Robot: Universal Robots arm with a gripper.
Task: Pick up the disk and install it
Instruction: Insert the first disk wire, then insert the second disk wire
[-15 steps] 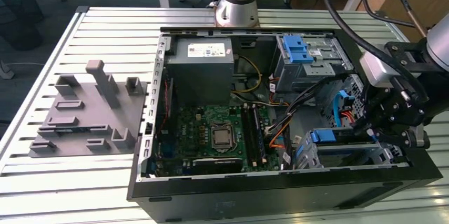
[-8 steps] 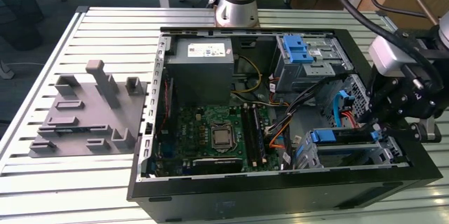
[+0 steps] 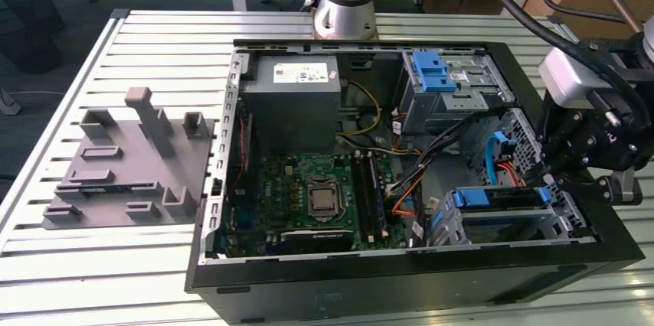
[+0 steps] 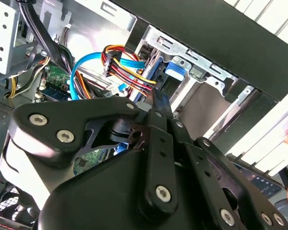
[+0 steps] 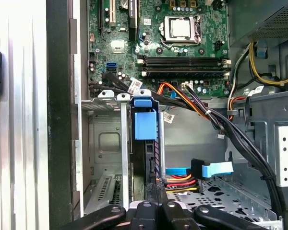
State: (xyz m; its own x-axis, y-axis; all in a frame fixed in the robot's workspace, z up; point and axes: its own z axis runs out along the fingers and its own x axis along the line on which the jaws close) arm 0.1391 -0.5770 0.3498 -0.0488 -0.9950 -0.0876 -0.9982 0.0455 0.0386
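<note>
Black gripper [image 5: 157, 189] links fill the second wrist view's foreground; the first wrist view shows its fingers pinched together against the disk [image 5: 145, 125], seated upright in the drive cage [image 3: 511, 215] just ahead.

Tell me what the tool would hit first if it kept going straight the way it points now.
Probably the disk, standing on edge in its bay just ahead of the tool in the first wrist view; depth is hard to judge.
</note>
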